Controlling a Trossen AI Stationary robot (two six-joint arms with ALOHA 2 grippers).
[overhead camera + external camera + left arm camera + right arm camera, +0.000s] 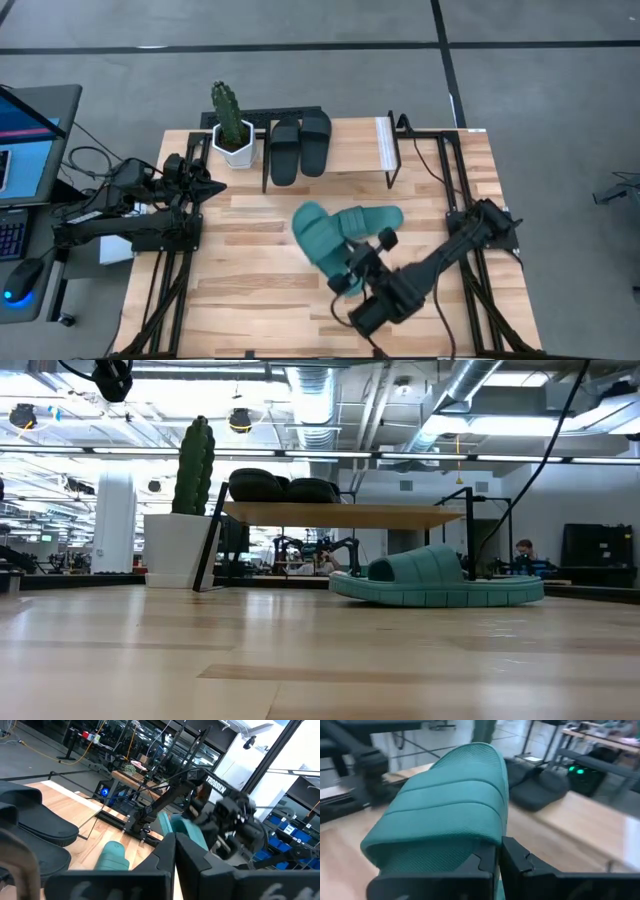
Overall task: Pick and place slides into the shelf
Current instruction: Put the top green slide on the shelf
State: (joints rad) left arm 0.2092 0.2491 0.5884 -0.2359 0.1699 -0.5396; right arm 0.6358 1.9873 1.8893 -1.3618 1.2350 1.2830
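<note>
We hold our right gripper (pixel 352 283), jaws together, at a teal slide's (pixel 320 240) five o'clock, gripping it for the shelf (pixel 330 160).

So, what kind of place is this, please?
Probably a robotics lab or workshop in an industrial hall. The low view shows bare ceiling ducts and other workbenches behind the table; the high view shows a laptop beside it.

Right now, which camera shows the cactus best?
The low view: the cactus stands tall in its white pot beside the shelf. The high view looks down on it, so it appears squashed. Neither wrist view shows it whole.
</note>
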